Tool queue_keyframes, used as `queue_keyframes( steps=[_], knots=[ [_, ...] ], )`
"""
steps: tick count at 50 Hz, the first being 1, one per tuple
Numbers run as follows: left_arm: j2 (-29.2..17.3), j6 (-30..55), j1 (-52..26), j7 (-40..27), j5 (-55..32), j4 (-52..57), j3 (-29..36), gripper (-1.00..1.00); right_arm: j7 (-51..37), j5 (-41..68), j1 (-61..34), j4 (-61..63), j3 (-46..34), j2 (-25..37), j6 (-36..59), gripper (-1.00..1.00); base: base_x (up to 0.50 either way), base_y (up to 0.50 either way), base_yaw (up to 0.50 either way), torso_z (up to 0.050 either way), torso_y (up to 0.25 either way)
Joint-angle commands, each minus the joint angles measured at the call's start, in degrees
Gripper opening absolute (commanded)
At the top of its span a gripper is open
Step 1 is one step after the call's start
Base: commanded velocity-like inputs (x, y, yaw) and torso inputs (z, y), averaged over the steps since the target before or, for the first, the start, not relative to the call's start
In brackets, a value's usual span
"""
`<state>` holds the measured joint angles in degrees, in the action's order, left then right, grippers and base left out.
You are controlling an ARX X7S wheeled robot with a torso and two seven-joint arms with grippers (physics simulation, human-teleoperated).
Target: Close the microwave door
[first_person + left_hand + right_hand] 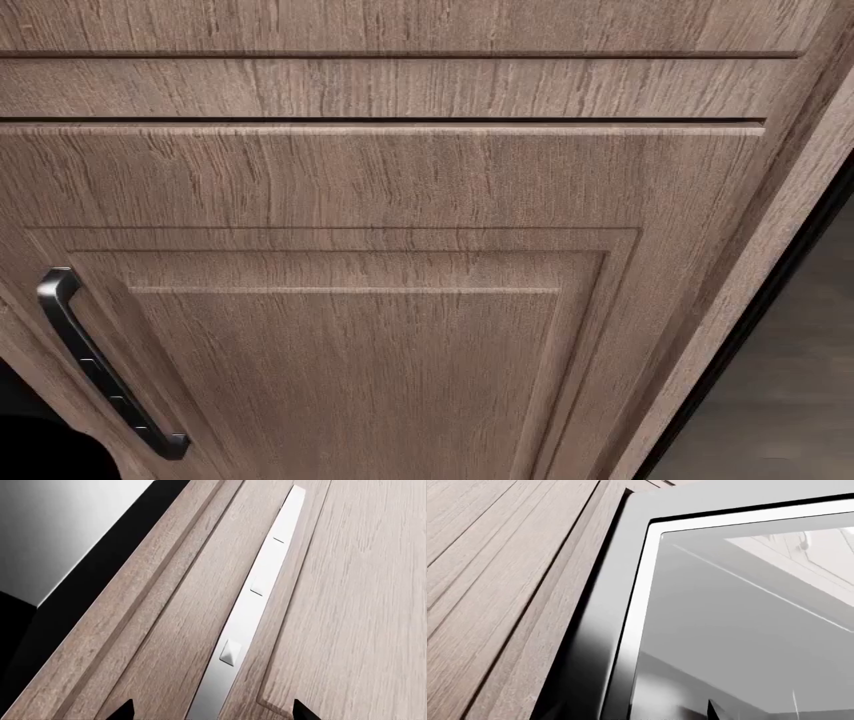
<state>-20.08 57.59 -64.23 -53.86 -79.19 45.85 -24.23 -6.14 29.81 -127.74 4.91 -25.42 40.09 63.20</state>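
In the right wrist view a glossy grey frame around a glass pane [740, 630] fills most of the picture, next to wood panelling; it looks like the microwave door. Only one dark fingertip [714, 712] of my right gripper shows, close in front of the glass. My left gripper [213, 711] is open, and its two dark fingertips straddle a long silver handle [257, 600] on a wooden cabinet front without touching it. A grey glossy surface with a black edge [60, 535] lies beside that cabinet. The head view shows neither gripper and no microwave.
The head view is filled by a brown wooden cabinet door [400, 340] with a dark bar handle [100, 370], very close. A drawer front [400, 88] sits above it. A dark gap and floor [801, 380] show at the right.
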Motion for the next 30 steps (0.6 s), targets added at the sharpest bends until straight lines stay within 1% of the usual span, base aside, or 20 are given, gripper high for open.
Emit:
queue_keyframes(
  steps=[1, 13, 30],
  knots=[
    [-0.18, -0.32, 0.29, -0.23, -0.41, 0.00, 0.58, 1.00, -0.53, 1.09, 1.65, -1.38, 3.47, 0.05, -0.84, 1.00, 0.00, 0.00, 0.00, 0.000, 0.000],
    [-0.43, -0.71, 0.42, -0.43, -0.61, 0.14, 0.89, 1.00, -1.52, 2.38, 3.24, -2.86, 7.52, -0.17, -1.71, 1.00, 0.00, 0.00, 0.00, 0.000, 0.000],
    [-0.64, -1.29, 0.90, -0.42, -0.61, 0.48, 1.41, 1.00, -0.62, 2.92, 3.23, -6.31, 9.80, -0.80, -3.87, 1.00, 0.00, 0.00, 0.00, 0.000, 0.000]
  ],
)
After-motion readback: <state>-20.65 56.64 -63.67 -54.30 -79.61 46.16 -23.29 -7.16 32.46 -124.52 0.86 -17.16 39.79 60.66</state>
